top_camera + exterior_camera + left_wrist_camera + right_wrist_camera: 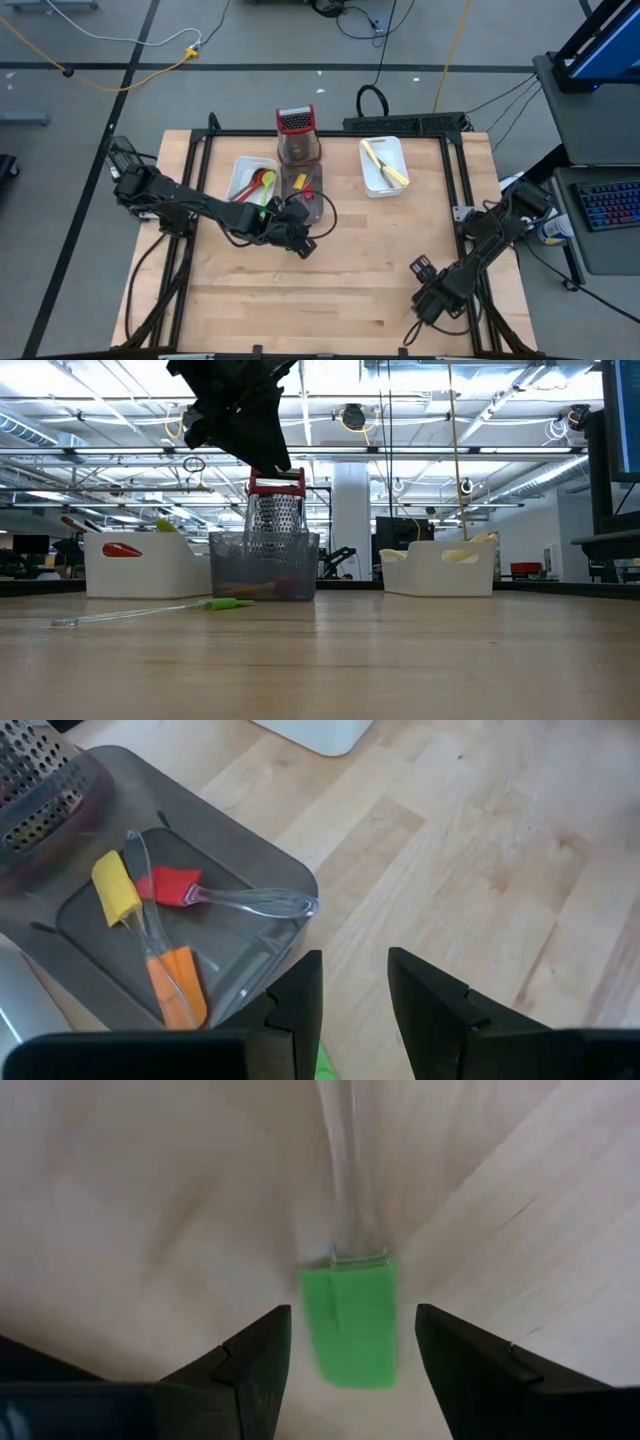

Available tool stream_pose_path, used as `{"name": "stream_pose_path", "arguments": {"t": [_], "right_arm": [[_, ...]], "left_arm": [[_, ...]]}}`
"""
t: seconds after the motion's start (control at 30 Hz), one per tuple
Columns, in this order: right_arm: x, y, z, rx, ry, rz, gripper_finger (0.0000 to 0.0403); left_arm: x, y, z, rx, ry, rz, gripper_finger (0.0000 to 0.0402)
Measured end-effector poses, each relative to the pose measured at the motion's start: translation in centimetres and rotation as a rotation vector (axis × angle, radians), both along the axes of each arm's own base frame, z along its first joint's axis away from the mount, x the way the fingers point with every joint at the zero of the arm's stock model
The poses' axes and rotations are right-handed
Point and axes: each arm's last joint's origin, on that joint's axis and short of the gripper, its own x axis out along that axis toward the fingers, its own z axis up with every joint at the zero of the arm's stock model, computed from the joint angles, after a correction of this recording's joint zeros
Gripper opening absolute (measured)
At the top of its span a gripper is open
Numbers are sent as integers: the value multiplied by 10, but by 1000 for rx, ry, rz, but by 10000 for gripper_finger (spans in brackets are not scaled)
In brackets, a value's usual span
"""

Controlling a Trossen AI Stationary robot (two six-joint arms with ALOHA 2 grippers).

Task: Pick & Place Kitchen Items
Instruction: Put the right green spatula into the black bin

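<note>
above grey tray (318, 205), left gripper (297, 238)

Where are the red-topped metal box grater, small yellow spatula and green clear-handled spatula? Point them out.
Red-topped metal box grater (275, 520): low view, perforated metal face.
Small yellow spatula (116, 888): left wrist view, yellow blade.
Green clear-handled spatula (228, 603): low view, green blade.

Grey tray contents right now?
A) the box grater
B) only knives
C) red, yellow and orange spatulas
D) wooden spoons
C: the left wrist view looks down into the grey tray and shows a red spatula, a yellow spatula and an orange spatula lying in it.
</note>
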Motion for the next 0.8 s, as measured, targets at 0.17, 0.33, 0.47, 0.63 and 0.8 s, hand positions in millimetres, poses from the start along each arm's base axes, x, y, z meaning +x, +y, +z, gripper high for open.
{"name": "stream_pose_path", "arguments": {"t": [0.17, 0.33, 0.47, 0.63, 0.8], "right_arm": [[-6, -5, -12, 5, -3, 49, 208], [-10, -10, -22, 8, -3, 66, 207], [-13, -14, -29, 5, -3, 69, 184], [-16, -16, -32, -14, -8, 81, 122], [-15, -16, -32, -9, -14, 78, 68]], "left_arm": [[0, 0, 0, -5, -3, 7, 118], [0, 1, 0, -6, -4, 9, 118], [0, 1, 0, -5, -4, 8, 118], [0, 1, 0, -4, -3, 7, 118], [0, 1, 0, 0, 0, 2, 118]]}}
